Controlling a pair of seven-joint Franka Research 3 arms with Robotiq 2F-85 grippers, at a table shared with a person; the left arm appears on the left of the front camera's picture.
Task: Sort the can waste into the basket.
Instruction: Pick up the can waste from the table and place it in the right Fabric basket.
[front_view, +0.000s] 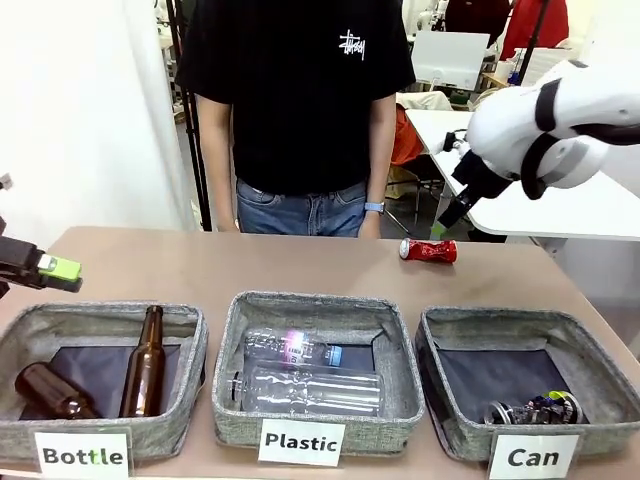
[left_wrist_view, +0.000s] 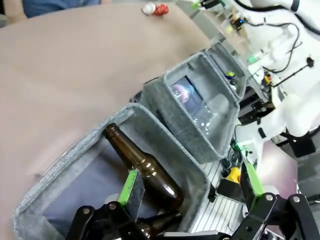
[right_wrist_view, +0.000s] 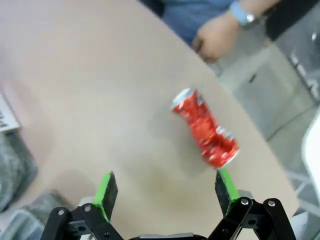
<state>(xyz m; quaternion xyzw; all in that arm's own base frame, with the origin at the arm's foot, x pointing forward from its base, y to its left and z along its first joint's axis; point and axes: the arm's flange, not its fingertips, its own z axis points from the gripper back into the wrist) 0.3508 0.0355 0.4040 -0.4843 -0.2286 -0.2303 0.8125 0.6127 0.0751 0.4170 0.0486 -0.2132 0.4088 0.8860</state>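
Dark can (front_view: 530, 410) in "Can" basket (front_view: 440, 345)

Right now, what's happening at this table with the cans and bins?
The robot is sorting cans. The dark can already lies in the basket labelled Can. The red can, dented, lies on its side on the table near the person's hand. The right gripper hovers above it, jaws open. The left gripper waits open over the Bottle bin.

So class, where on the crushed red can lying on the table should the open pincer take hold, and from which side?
Grip the red can across its dented middle, coming from above. It lies on its side on the bare table, so its ends are awkward to reach, and the right pincer is open wide enough to straddle its width.
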